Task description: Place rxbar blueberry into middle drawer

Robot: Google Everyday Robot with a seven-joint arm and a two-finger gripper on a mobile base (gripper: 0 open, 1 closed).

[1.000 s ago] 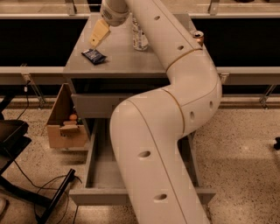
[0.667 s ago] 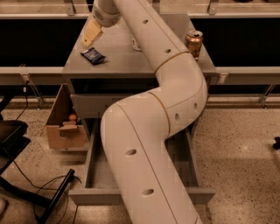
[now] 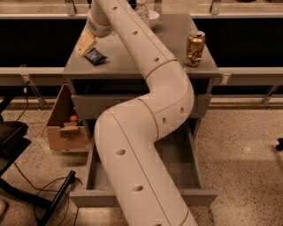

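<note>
The rxbar blueberry (image 3: pixel 95 56), a small dark navy bar, lies flat on the grey cabinet top (image 3: pixel 172 39) near its front left corner. My gripper (image 3: pixel 85 43) hangs just left of and above the bar, very close to it, and holds nothing that I can see. The middle drawer (image 3: pixel 186 164) is pulled out wide open below, and my white arm crosses over most of its inside. The grey drawer above it (image 3: pixel 86 106) is shut.
A gold drink can (image 3: pixel 194 47) stands at the top's right front. A clear bottle (image 3: pixel 142 9) and a white bowl (image 3: pixel 153 16) stand at the back. A cardboard box (image 3: pixel 66 126) sits on the floor left of the cabinet, with black chair legs and cables (image 3: pixel 48 198) further left.
My gripper has moved left and down, closer to the blue bar. The arm has swung left, uncovering the gold can. The bar has not moved.
</note>
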